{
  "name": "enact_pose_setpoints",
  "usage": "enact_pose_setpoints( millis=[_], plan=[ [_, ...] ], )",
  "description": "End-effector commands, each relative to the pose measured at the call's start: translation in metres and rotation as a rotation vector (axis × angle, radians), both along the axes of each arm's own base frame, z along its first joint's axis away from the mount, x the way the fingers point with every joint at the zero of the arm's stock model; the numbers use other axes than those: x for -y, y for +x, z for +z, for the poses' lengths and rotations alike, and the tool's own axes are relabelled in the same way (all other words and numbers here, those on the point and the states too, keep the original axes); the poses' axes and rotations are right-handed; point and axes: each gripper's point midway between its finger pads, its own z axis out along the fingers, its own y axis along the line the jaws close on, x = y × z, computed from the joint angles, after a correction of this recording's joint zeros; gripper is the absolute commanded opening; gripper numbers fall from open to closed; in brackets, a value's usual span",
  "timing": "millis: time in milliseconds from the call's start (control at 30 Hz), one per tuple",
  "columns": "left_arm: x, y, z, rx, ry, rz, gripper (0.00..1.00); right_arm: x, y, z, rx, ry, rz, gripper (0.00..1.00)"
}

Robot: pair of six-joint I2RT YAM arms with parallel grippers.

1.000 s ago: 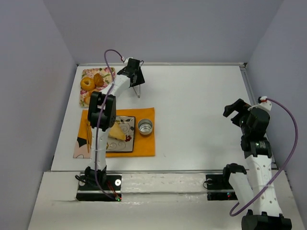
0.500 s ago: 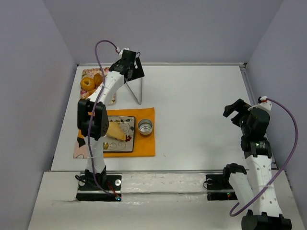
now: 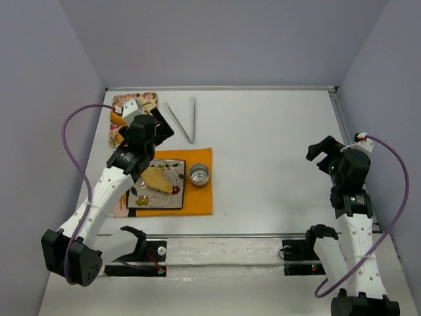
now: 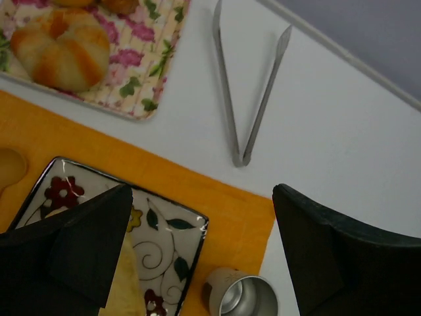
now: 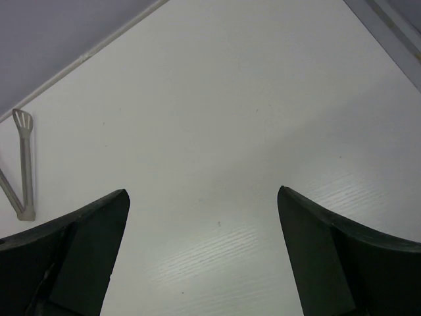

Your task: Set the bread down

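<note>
The bread (image 3: 156, 178), a pale golden wedge, lies on the square flower-patterned plate (image 3: 172, 196) on the orange mat. Its end shows in the left wrist view (image 4: 125, 286), beside my left finger. My left gripper (image 3: 160, 131) is open and empty, hovering above the far edge of the plate (image 4: 168, 227), between it and the floral tray. In its wrist view the left gripper (image 4: 200, 197) has wide jaws with nothing between them. My right gripper (image 3: 322, 149) is open and empty above bare table at the right, also seen in its wrist view (image 5: 204, 194).
Metal tongs (image 3: 185, 120) lie flat on the table behind the mat, also in the left wrist view (image 4: 247, 99). A metal cup (image 3: 198, 174) stands on the orange mat (image 3: 200, 197). A floral tray (image 3: 146, 100) at the back left holds a round bun (image 4: 62, 46).
My left arm has pulled back from the far table edge toward the plate and raised its elbow. The tongs now lie alone on the table. The right arm has not moved.
</note>
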Motion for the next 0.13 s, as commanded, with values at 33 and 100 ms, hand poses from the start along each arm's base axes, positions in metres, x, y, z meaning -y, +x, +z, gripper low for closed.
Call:
enact_pose_setpoints(
  millis=[33, 100],
  plan=[
    [-0.0185, -0.0099, -0.0256, -0.011, -0.007, 0.107, 0.99, 0.0029, -0.0006, 0.0154, 0.076, -0.014, -0.020, 1.00],
    [-0.0183, -0.0096, -0.0249, -0.004, -0.011, 0.108, 0.99, 0.0046, -0.0022, 0.0174, 0.085, -0.018, -0.030, 1.00]
  ],
)
